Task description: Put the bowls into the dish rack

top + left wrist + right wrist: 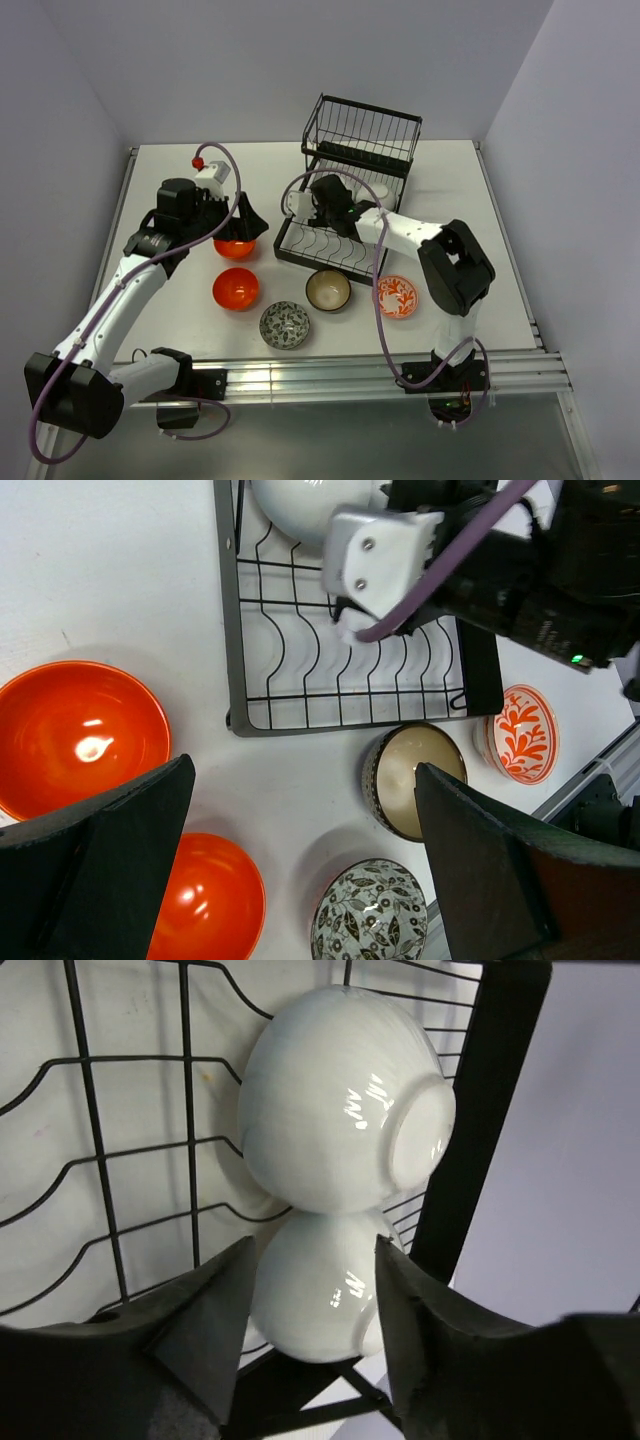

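Note:
The black wire dish rack (362, 150) stands at the back, with its flat tray (300, 695) in front. Two white bowls stand on edge in the tray, side by side. My right gripper (312, 1250) is open, its fingers flanking the nearer white bowl just short of it. My left gripper (245, 222) is open and empty above a glossy orange-red bowl (236, 248). On the table lie a second orange-red bowl (236, 289), a brown dark-rimmed bowl (328, 290), a grey-patterned bowl (285, 325) and an orange-and-white bowl (397, 296).
The raised basket section (365, 130) sits at the rack's far side. The right arm (420, 235) reaches across the tray's right part. Walls close the table at the left, back and right. A metal rail (380, 375) runs along the near edge.

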